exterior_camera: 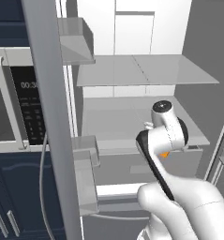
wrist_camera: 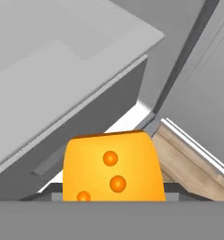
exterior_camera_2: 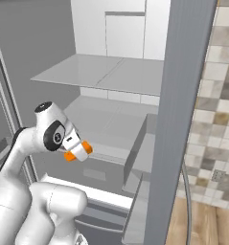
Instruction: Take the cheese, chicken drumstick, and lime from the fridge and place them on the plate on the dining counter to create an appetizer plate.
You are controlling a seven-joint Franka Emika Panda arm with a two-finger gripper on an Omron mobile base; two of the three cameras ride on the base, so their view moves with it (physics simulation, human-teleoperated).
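Note:
The cheese [wrist_camera: 112,171], a bright orange wedge with darker round spots, sits low in the hand view right where the fingertips rise, and it covers them. My gripper [exterior_camera_2: 78,151] is shut on the cheese, which hangs in the air before the open fridge [exterior_camera_2: 101,72]; orange ends stick out on either side of the white hand. From the left base view only a sliver of cheese [exterior_camera: 165,153] peeks from behind the arm's wrist. The fridge shelves [exterior_camera: 146,70] in sight are bare. The chicken drumstick, lime, plate and dining counter are out of view.
The open fridge door [exterior_camera: 52,117] with its bins [exterior_camera: 85,164] stands close on the left, another door edge [exterior_camera_2: 180,119] close on the right. A microwave [exterior_camera: 19,103] and navy cabinets [exterior_camera: 15,197] lie left. Tiled wall [exterior_camera_2: 216,119] and wooden floor [exterior_camera_2: 202,220] lie right.

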